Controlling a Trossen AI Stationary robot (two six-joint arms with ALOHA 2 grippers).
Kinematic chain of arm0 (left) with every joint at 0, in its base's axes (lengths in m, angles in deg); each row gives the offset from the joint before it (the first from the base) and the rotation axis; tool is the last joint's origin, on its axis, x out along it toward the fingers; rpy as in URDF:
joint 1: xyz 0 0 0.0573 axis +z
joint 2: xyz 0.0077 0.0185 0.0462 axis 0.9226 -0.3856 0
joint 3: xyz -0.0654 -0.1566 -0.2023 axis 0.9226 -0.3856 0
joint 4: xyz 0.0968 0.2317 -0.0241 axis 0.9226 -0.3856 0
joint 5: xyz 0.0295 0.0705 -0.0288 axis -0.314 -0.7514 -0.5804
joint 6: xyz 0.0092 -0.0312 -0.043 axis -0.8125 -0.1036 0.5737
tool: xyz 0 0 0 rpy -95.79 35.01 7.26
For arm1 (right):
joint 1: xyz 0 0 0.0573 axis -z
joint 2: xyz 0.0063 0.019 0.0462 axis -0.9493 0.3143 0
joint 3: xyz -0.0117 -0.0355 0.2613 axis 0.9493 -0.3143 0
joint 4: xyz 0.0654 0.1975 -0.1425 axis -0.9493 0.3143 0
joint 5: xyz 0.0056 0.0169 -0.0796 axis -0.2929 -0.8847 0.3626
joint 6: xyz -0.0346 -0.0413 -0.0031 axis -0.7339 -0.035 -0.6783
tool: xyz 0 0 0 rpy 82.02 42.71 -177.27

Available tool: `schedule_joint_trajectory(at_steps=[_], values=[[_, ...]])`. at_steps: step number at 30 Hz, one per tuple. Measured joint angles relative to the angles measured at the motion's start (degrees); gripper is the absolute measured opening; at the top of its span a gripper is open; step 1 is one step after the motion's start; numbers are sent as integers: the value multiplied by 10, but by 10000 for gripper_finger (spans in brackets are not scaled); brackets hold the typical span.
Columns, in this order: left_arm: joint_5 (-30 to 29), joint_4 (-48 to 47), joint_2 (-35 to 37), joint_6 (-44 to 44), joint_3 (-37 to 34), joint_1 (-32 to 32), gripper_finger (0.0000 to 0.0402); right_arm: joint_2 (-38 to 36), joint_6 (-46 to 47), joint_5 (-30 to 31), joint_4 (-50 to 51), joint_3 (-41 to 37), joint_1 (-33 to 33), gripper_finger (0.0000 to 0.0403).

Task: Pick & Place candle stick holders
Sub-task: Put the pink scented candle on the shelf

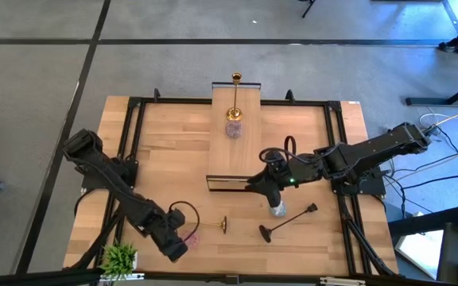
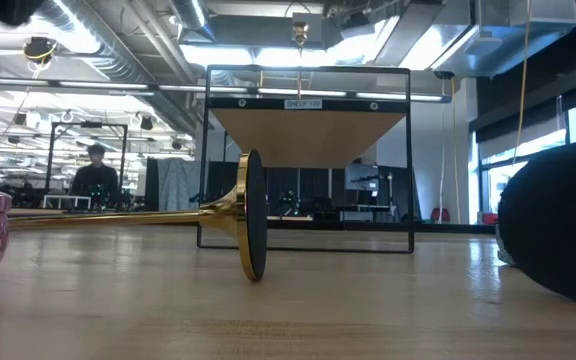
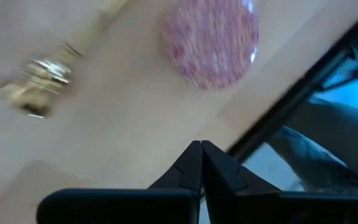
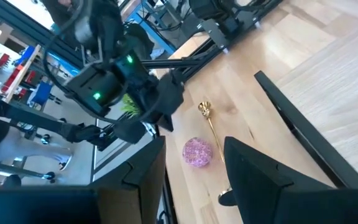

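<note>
A gold candle stick holder [image 1: 210, 227] lies on its side near the front edge, resting on its stem and on the rim of its round base [image 2: 253, 215]. Beside its top end sits a sparkly pink cup [image 1: 189, 236]. My left gripper [image 3: 201, 148] is shut with nothing between its fingers, just left of the pink cup [image 3: 213, 43]. A black holder [image 1: 289, 221] lies to the right. My right gripper [image 4: 194, 142] hangs open above the table's middle. A silvery-blue cup [image 1: 277, 210] shows just on its near side, outside the fingers.
Another gold holder [image 1: 235, 95] stands upright at the far end of the raised wooden shelf [image 1: 233, 155], with a sparkly cup [image 1: 234, 127] at its foot. A small green plant [image 1: 119, 258] stands at the near left corner. Black frame rails run along the table's edges.
</note>
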Motion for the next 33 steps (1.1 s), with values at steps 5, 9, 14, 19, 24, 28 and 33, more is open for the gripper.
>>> schedule_joint_trajectory(at_steps=[5, 9, 14, 19, 24, 28, 33], values=[[-47, 129, 0, 28, -81, -37, 2, 0, 0, 1, 0, 0, 0, 167], [-154, 136, 0, 4, -87, -77, 2, 0, 0, 1, 0, 0, 0, 167], [-202, 136, 0, -74, -82, -102, 2, 0, 0, 1, 0, 0, 0, 167], [-185, 112, 0, -159, -82, -100, 2, 0, 0, 14, 0, 0, 0, 167], [-169, 61, 0, -235, -82, -85, 2, 0, 0, 25, 0, 0, 0, 167], [-161, 53, 0, -282, -81, -68, 2, 0, 0, 25, 0, 0, 0, 167], [-176, 18, 0, -325, -54, -46, 2, 0, 3, 25, 0, 0, 0, 167]])
